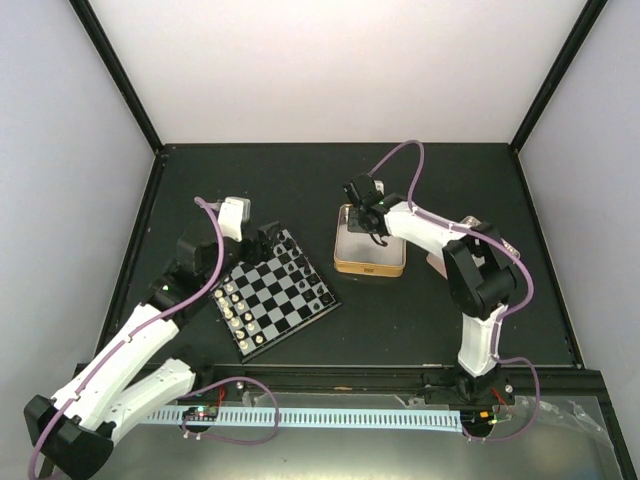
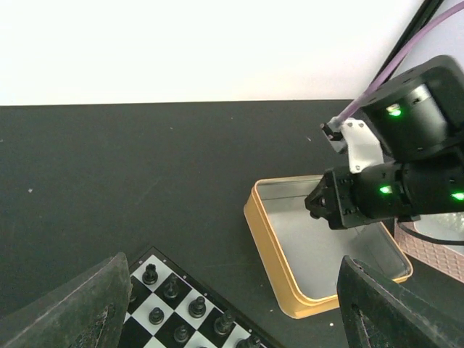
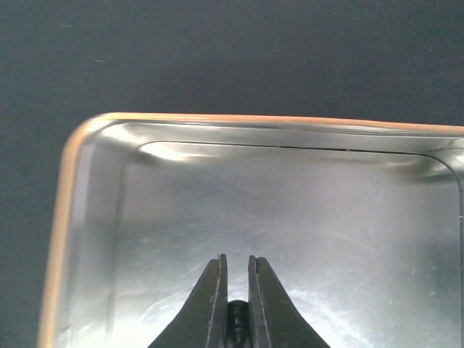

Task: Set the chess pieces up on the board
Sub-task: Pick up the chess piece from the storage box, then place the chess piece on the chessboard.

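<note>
The board lies left of centre, black chess pieces lined along its far-right side and cream ones along its near-left side. My left gripper hangs open over the board's far corner; the left wrist view shows the fingers wide apart above several black pieces with nothing between them. My right gripper is down inside the gold-rimmed tin. The right wrist view has its jaws shut on a small black chess piece just above the tin's bare metal floor.
The tin sits right of the board with a strip of dark table between them. A pink textured object lies a little way off the tin's right side. Black frame posts rise at the back corners. A white slotted rail runs along the near edge.
</note>
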Tool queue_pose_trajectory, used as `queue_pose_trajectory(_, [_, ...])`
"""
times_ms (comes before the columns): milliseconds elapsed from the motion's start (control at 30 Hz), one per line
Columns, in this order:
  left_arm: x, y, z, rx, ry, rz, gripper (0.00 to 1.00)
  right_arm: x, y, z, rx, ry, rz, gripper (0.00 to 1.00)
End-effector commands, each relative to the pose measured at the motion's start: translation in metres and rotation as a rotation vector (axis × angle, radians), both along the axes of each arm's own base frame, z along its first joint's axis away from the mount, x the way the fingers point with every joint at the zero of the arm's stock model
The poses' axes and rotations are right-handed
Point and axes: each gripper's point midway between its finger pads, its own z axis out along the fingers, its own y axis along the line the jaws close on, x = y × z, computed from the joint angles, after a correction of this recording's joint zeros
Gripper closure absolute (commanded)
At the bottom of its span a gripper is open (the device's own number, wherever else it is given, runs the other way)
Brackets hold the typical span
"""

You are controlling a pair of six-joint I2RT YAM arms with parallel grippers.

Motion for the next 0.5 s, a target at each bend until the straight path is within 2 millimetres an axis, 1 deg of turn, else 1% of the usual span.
queue_pose_trajectory(0, [0.000,0.016,0.011,-0.007,-0.041,0.074,0.20,-0.015,0.044,0.046,0.097,-0.046,0.128,0.99])
queue_pose_trajectory(167, [-0.001,0.038,0.019,-0.023,-0.067,0.190,0.20,-0.042,0.103,0.073,0.138,-0.079,0.290,0.99])
queue_pose_trajectory(233, [-0.003,0.048,0.022,-0.031,-0.078,0.241,0.20,-0.058,0.130,0.080,0.146,-0.093,0.374,0.98])
queue_pose_trajectory(300, [-0.006,0.059,0.024,-0.039,-0.087,0.290,0.20,-0.073,0.153,0.085,0.140,-0.109,0.452,0.98])
queue_pose_trajectory(367, [-0.009,0.069,0.025,-0.048,-0.097,0.339,0.19,-0.085,0.169,0.082,0.117,-0.111,0.514,0.98])
queue_pose_trajectory(467, [-0.013,0.081,0.029,-0.063,-0.116,0.395,0.18,-0.102,0.186,0.071,0.083,-0.093,0.589,0.97])
